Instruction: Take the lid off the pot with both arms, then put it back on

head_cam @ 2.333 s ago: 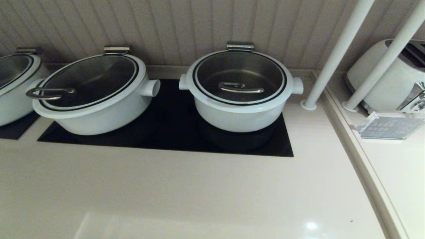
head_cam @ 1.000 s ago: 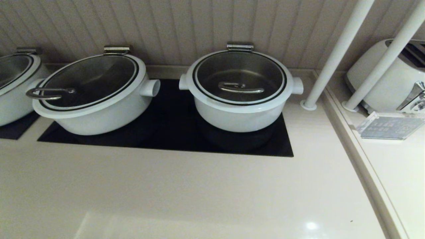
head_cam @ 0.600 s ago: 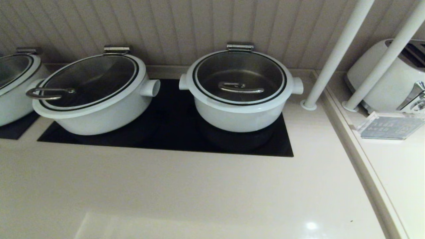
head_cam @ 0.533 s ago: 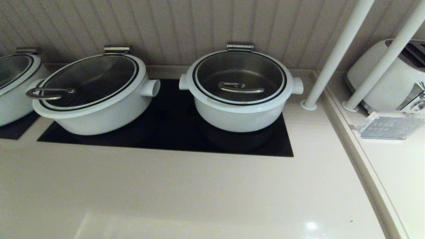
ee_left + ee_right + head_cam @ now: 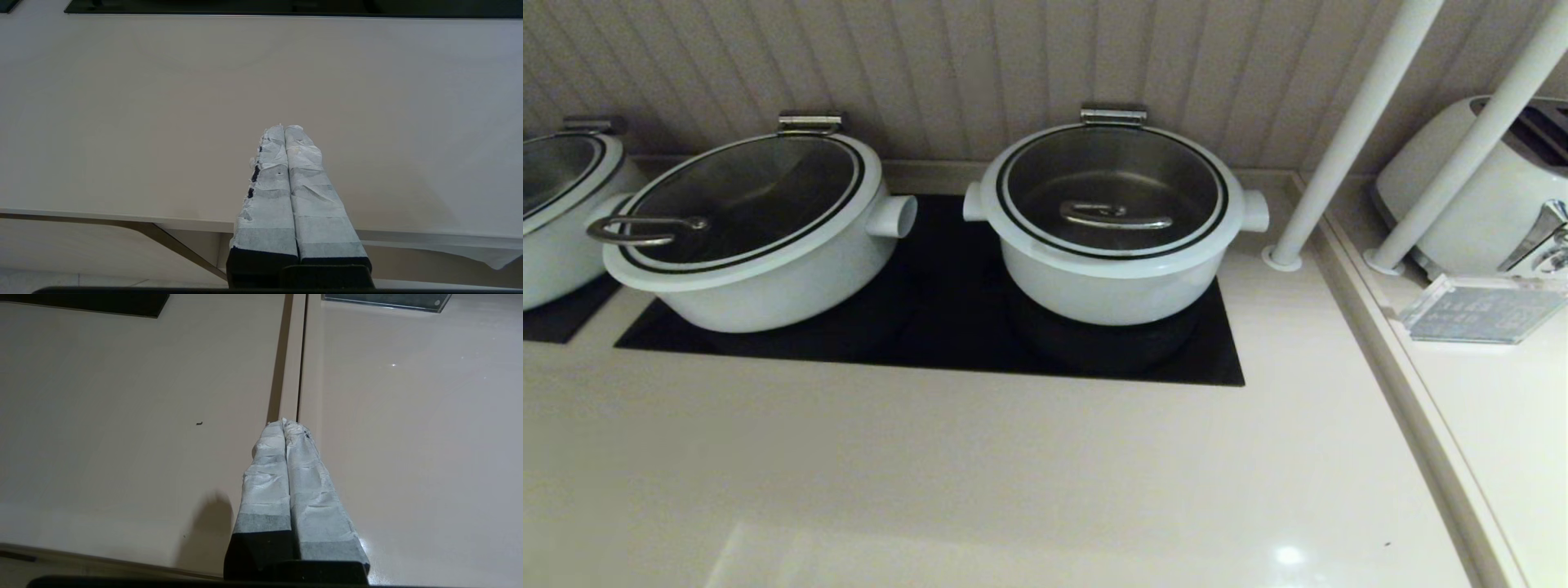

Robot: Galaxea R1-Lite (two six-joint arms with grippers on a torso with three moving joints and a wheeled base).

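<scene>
Lid [image 5: 1112, 192] on pot [image 5: 1111, 282], toaster [image 5: 1482, 192] right

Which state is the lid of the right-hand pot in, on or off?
On. The lid sits flat inside the rim of the right-hand pot, its handle untouched.

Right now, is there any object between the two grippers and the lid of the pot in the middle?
Nothing visible. The left gripper and right gripper, both shut, hover over bare counter near its front edge; the lid sits closed on the pot.
</scene>
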